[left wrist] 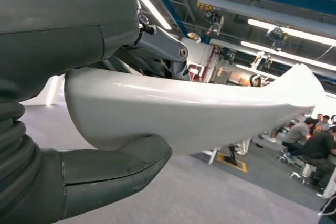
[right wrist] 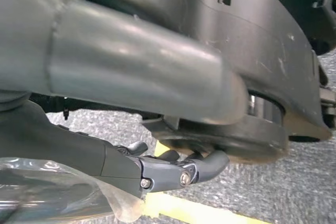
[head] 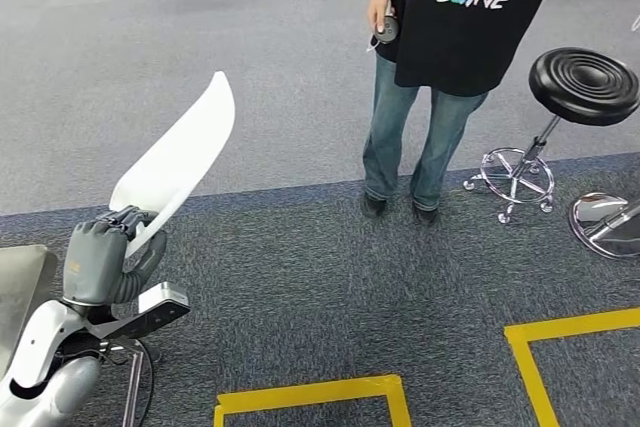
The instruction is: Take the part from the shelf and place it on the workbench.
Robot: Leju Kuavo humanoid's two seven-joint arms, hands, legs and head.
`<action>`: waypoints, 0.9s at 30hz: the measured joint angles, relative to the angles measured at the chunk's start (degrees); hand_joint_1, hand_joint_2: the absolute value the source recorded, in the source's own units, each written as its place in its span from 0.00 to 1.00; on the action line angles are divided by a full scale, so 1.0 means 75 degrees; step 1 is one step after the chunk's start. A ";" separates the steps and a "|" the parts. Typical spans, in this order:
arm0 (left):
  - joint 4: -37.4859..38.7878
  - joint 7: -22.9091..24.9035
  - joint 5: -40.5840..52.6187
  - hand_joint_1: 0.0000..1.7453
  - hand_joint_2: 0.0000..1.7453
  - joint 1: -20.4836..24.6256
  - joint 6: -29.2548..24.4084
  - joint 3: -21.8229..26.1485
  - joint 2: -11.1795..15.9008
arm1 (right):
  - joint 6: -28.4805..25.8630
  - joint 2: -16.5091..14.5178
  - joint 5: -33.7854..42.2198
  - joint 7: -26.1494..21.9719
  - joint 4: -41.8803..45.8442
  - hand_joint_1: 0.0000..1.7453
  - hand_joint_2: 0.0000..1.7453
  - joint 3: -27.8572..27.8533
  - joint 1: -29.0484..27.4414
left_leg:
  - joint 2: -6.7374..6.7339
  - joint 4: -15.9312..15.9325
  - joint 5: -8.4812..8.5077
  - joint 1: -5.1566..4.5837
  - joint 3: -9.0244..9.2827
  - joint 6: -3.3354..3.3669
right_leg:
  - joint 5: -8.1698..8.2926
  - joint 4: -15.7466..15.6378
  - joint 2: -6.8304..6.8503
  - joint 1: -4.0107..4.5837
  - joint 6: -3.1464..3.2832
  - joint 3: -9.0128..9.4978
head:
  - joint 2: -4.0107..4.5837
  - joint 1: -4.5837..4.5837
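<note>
As left hand (head: 113,252) grips, part (head: 181,152) tilted up-right.

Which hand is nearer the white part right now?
Left. The left hand grips the white part at its lower end, thumb under it in the left wrist view. The right hand hangs over the carpet by the yellow tape, holding nothing.

Person (head: 453,37) in black printed T-shirt and jeans is standing on grey carpet (head: 302,247), well ahead and right of the left hand, holding a small round object (head: 387,29) (unidentifiable). Black stool (head: 583,87) is standing farther right; yellow floor tape (head: 317,393) is lying nearer.
</note>
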State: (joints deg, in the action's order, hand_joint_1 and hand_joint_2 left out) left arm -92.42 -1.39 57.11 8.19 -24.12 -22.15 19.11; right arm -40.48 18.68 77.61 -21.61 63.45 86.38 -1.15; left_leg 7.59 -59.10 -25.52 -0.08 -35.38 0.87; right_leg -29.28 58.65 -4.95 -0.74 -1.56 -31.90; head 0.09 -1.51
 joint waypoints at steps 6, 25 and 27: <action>-0.0001 0.0000 0.0004 1.00 1.00 -0.0020 -0.0005 0.0001 0.0014 | 0.0000 -0.0008 0.0000 0.0002 0.0007 0.00 0.00 -0.0003 0.0005 | -0.0086 -0.0056 -0.0045 0.0009 -0.0042 -0.0077 | 0.0035 -0.0071 0.0214 -0.0018 0.0099 0.0064 | 0.0000 0.0000; -0.0039 0.0017 0.0076 1.00 1.00 -0.0258 -0.0044 0.0141 0.0055 | -0.0003 0.0024 0.0036 -0.0121 -0.0004 0.00 0.00 -0.0001 -0.0070 | -0.0831 0.0141 -0.0017 -0.0037 0.0118 0.0235 | -0.1056 0.2054 0.0659 0.0125 -0.0085 -0.0896 | 0.0000 0.0041; -0.0039 0.0017 0.0076 1.00 1.00 -0.0288 -0.0037 0.0149 0.0045 | -0.0003 0.0025 0.0038 -0.0104 -0.0005 0.00 0.00 -0.0001 -0.0047 | -0.0606 0.0114 -0.0040 -0.0004 0.0147 0.0202 | -0.0507 0.1413 0.0586 0.0078 -0.0128 -0.0685 | 0.0000 0.0041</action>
State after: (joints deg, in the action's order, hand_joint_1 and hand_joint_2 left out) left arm -92.72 -1.27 57.68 6.03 -24.40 -21.03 19.45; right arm -40.50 18.87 77.90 -22.39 63.41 86.38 -1.50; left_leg 3.04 -58.25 -25.82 -0.11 -34.27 2.39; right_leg -33.09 69.24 -0.55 -0.15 -2.52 -37.04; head 0.09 -1.20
